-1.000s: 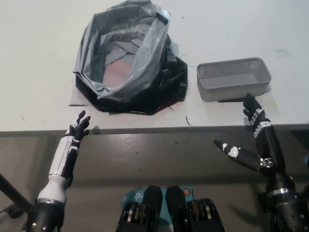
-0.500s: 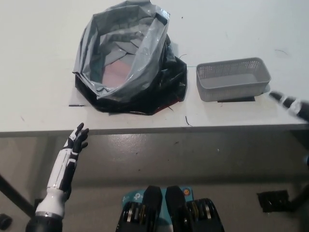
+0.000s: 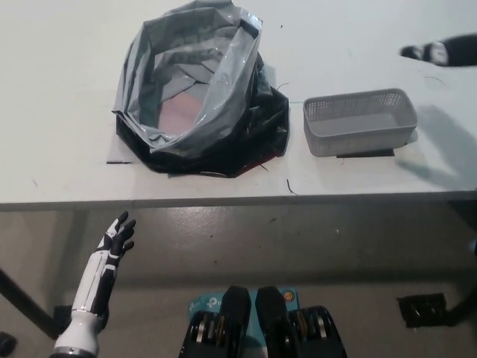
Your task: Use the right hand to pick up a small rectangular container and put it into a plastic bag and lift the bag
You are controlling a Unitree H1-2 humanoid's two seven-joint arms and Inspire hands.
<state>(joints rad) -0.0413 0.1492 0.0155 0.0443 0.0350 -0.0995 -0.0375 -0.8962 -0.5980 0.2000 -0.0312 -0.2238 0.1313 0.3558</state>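
Note:
A small grey mesh rectangular container [image 3: 360, 121] stands empty on the white table [image 3: 59, 89], right of centre. Left of it a grey and black plastic bag [image 3: 195, 89] stands with its mouth open upward. My black right hand [image 3: 440, 52] shows only as blurred fingertips at the far right edge, above and beyond the container, apart from it. My white left hand [image 3: 117, 235] hangs below the table's front edge at lower left, fingers spread, holding nothing.
The table's front edge [image 3: 238, 201] runs across the middle of the picture, with grey floor below it. A shadow of the right arm lies on the table right of the container.
My right hand has swung up from below the table's front edge, past the container's right end, to the far upper right. My left hand has sunk lower, away from the table edge.

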